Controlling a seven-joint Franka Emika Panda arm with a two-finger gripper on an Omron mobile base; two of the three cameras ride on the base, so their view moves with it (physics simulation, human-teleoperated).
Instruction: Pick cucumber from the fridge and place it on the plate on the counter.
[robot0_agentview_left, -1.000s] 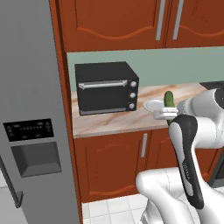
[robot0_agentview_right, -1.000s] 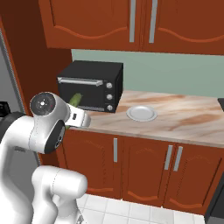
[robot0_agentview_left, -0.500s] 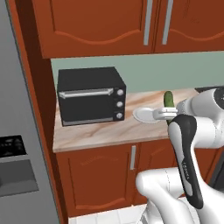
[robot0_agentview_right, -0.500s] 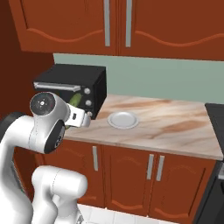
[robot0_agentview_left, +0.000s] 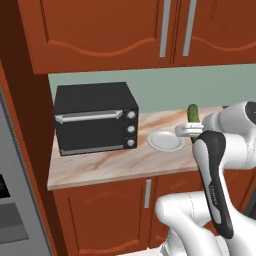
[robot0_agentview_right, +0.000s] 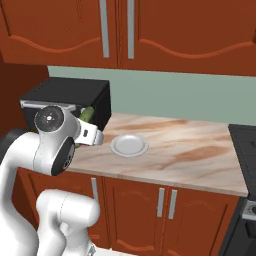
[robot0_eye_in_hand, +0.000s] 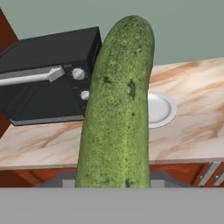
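The dark-green cucumber stands upright in my gripper, which is shut on its lower end. It hangs in front of the counter, just right of the plate. From the right base view the cucumber pokes up from the gripper left of the plate, in front of the toaster oven. In the hand view the cucumber rises through the middle, covering the plate's left part. A strip of the grey fridge shows at far left.
A black toaster oven sits on the counter left of the plate. Reddish-brown wall cabinets hang above and base cabinets stand below. A dark stove edge borders the counter at right.
The base has driven to the right: the fridge has slid off to the left, and the toaster oven and plate sit further left. The cucumber stays held upright in the gripper.
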